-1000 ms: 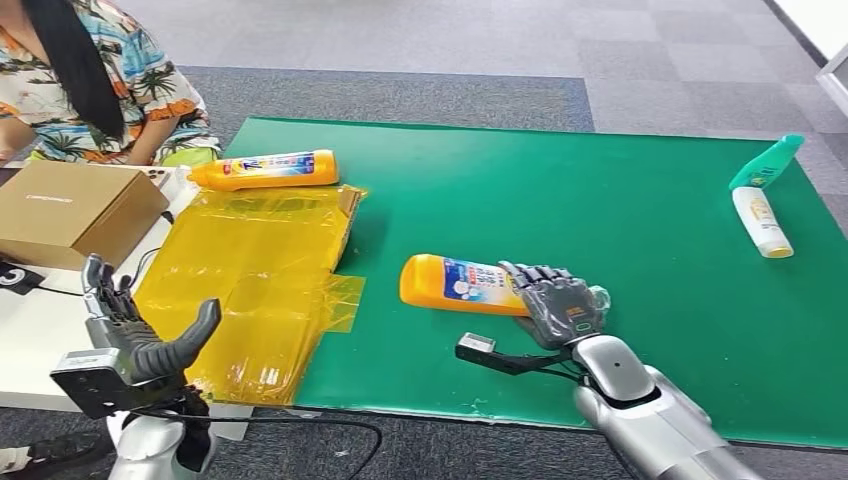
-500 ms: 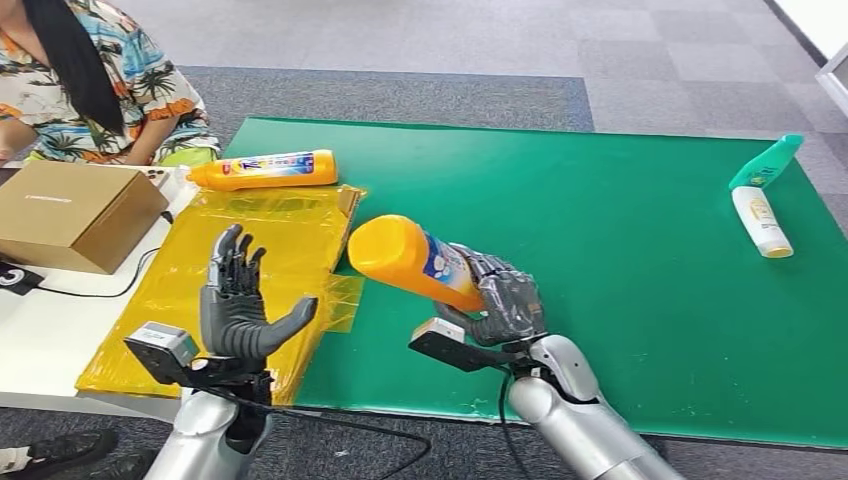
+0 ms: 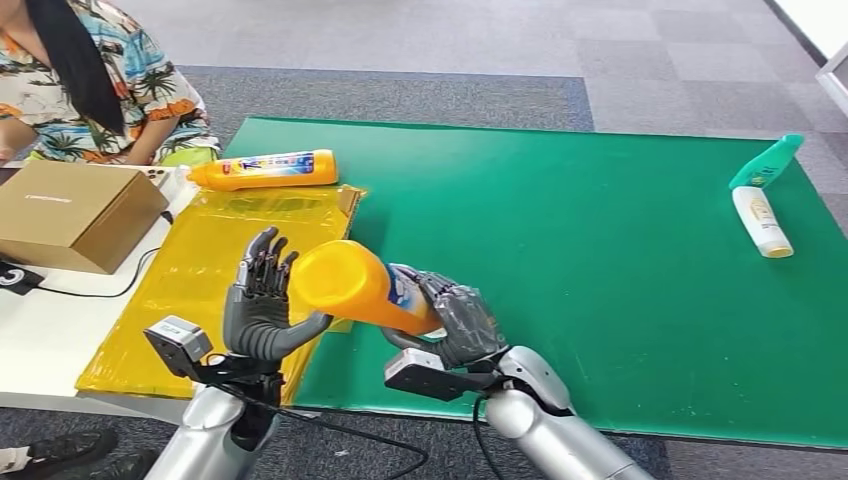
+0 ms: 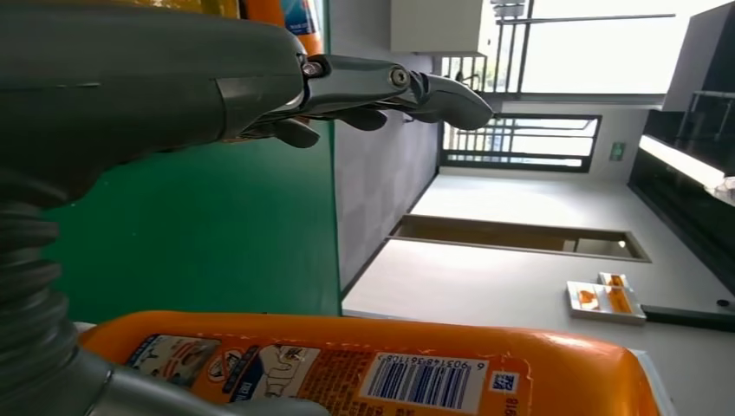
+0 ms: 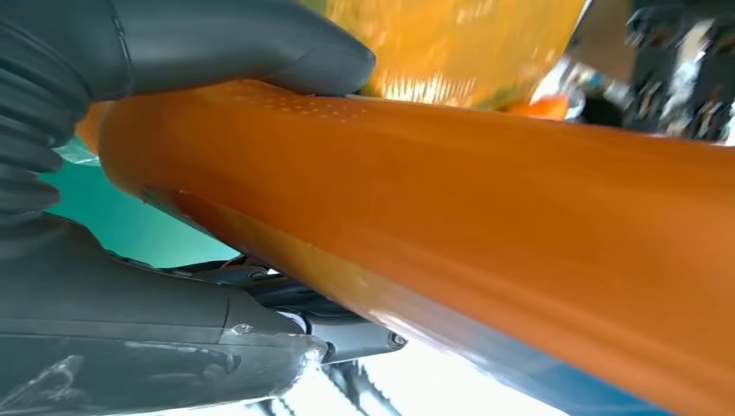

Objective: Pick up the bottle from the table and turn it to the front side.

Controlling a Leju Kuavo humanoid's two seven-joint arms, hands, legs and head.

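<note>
Bottle lifted off the counter; handover to the left hand pending.

The right hand (image 3: 455, 322) grips the orange bottle (image 3: 360, 287) near its cap end, holding it tilted in the air above the near edge of the green counter (image 3: 600, 250), base pointing toward the left hand (image 3: 262, 300). The left hand is spread, palm facing the bottle's base, just beside it; contact cannot be told. The barcode side faces the left wrist view. Judged next: the left hand closes on the base so the bottle can be rolled label-forward.

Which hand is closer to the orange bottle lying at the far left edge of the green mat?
Left. The left hand is raised over the yellow sheet, nearer that lying bottle. The right hand sits farther right, gripping another orange bottle.
</note>
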